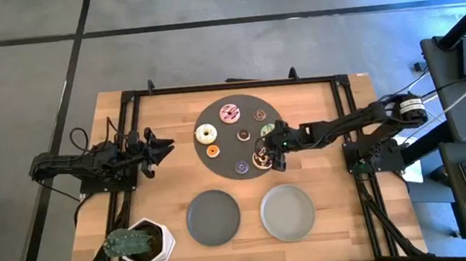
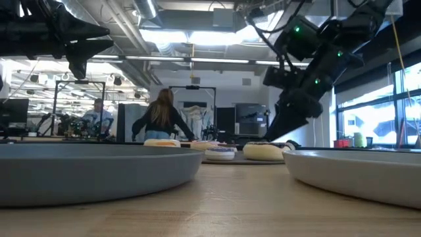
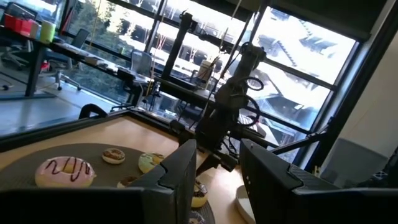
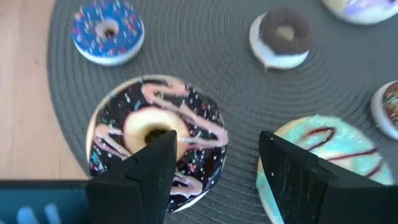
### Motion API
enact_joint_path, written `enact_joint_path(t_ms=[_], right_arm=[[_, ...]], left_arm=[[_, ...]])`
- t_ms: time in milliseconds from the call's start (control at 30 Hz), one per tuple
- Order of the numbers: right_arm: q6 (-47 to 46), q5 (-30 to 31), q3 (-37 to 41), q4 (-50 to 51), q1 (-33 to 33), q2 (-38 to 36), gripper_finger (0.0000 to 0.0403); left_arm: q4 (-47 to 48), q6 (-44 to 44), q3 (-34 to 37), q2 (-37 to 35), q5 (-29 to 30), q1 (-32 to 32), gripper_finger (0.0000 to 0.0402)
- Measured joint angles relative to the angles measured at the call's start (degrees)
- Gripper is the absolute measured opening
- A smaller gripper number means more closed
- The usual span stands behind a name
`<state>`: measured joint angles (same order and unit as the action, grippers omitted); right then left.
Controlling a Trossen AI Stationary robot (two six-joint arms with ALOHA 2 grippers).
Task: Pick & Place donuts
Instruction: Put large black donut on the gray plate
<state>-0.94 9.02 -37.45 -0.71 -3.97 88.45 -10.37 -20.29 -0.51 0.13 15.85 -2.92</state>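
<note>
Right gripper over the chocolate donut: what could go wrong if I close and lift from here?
The right gripper is open, with one finger over the hole of the chocolate-sprinkled donut rather than straddling the ring, so closing may pinch one side and tip it. The green donut lies close beside the other finger and could get nudged or caught. The mini purple donut on the round mat looks safely apart. The left gripper waits open.

A round dark mat [image 1: 221, 144] is laid at the wooden table's [image 1: 318, 122] twelve o'clock. A dark grey plate [image 1: 213, 217] and a lighter plate [image 1: 287, 213] are set at six; a potted cactus [image 1: 134, 243] at seven o'clock.
</note>
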Motion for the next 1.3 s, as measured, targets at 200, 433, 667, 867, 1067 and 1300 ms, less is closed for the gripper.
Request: enact_joint_path(t_ms=[200, 433, 667, 867, 1067, 1300], right_arm=[[-0.1, -1.6, 0.0, -1.0, 0.0, 2.9, 0.0227], [0.0, -1.7, 0.0, -1.3, 0.0, 3.7, 0.0168], [0.0, -1.6, 0.0, -1.5, 0.0, 2.8, 0.0074], [0.2, -0.5, -1.7, 1.6, 0.0, -0.2, 0.0019], [-1.8, -3.4, -4.6, 12.7, 3.0, -8.7, 0.0026], [-11.0, -10.5, -2.0, 16.9, 14.6, -17.3, 0.0025]], left_arm=[[0.0, 1.5, 0.0, 0.0, 0.0, 0.0, 0.0120], [0.0, 1.6, 0.0, 0.0, 0.0, 0.0, 0.0120], [0.1, 1.6, 0.0, 0.0, 0.0, 0.0, 0.0120], [0.1, 1.6, 0.0, 0.0, -0.1, 0.0, 0.0120], [0.1, 1.6, 0.0, 0.0, -0.4, 0.0, 0.0120], [0.1, 1.6, 0.0, 0.0, -0.4, 0.0, 0.0120]])
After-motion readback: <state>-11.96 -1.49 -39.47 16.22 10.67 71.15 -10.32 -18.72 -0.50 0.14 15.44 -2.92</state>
